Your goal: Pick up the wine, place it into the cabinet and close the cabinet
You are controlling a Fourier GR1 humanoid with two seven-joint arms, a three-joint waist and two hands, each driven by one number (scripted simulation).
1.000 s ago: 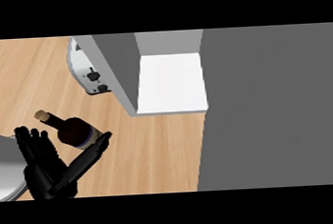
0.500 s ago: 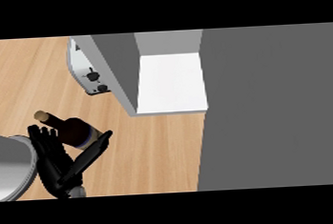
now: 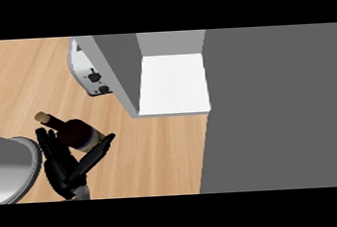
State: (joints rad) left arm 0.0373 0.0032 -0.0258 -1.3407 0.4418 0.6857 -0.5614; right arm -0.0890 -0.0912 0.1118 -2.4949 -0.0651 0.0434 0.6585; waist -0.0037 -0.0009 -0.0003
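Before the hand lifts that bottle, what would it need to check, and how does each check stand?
1. Bottle within reach of the hand: ok, it sits between thumb and fingers.
2. Fingers curled round the bottle: not ok, they look straight.
3. Bottle upright: cannot tell from this steep view.
4. Cabinet open: ok, its white shelf shows.
5. Path across the counter to the cabinet: ok, nothing lies between.
6. Other hand: cannot tell, not in view.

Silver toaster (image 3: 87,76) on wooden counter (image 3: 27,79)
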